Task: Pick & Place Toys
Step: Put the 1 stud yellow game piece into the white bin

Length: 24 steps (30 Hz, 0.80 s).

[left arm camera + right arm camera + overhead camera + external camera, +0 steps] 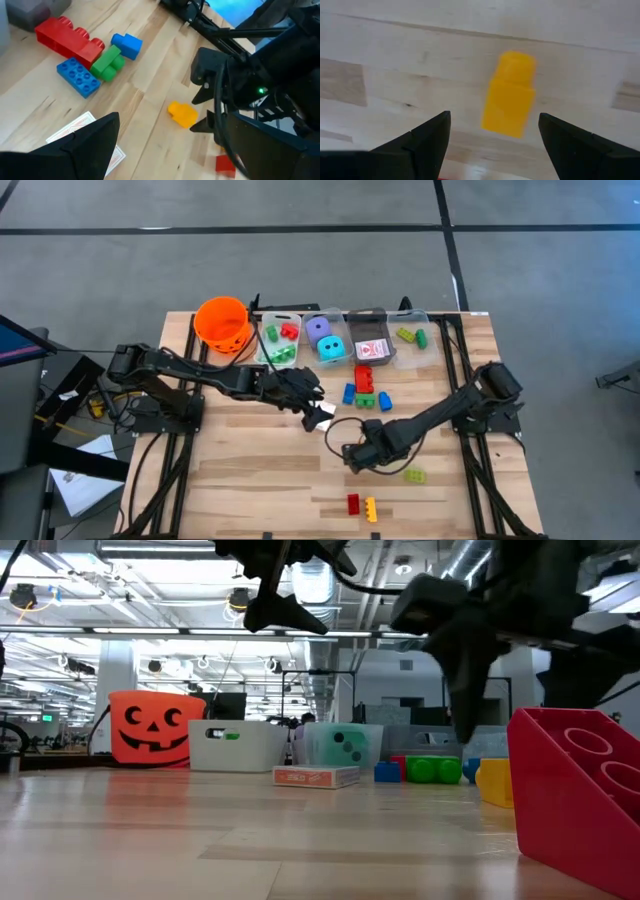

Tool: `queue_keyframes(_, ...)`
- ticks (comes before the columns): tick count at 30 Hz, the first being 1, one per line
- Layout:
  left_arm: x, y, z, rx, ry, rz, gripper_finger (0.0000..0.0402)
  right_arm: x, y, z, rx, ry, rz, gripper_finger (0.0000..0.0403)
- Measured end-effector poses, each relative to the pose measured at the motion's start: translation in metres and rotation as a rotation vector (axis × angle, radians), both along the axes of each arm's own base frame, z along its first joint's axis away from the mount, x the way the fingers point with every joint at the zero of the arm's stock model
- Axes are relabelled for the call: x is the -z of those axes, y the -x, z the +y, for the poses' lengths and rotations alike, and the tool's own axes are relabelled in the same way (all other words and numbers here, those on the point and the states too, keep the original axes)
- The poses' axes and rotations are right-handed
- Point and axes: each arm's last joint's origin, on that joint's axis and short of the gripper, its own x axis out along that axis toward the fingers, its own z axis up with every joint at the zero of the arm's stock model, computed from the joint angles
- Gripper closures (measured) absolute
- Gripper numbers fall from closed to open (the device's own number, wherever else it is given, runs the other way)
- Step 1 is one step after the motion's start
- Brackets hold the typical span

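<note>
Roughly half the sorting looks done. At twelve o'clock on the worktop (250,480), past the orange bucket (222,322), clear bins (345,338) hold green and red bricks (279,340), two dice (326,339), cards (373,349) and more bricks (411,336). The left claw (318,416) is open and empty above a red-and-white card (82,134) near centre. Loose bricks (364,388) wait at centre. The right claw (492,132) hovers part open, empty, over a yellow brick (510,94); others (362,506) lie at six o'clock.

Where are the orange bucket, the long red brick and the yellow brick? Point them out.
orange bucket (222,323): high view, on its rim.
long red brick (67,39): left wrist view, on its side.
yellow brick (510,95): right wrist view, on its top.
</note>
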Motion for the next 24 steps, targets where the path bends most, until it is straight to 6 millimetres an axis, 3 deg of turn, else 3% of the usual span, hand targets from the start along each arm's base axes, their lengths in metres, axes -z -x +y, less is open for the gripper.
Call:
queue_keyframes(7,0.000,0.000,0.000,0.002,-0.003,0.004,0.0042,0.003,0.001,-0.008,0.020,0.014,0.087,0.0108)
queue_keyframes(24,0.000,0.000,0.000,0.019,-0.021,0.003,0.0042,0.006,-0.005,-0.015,0.018,-0.011,0.099,0.0108)
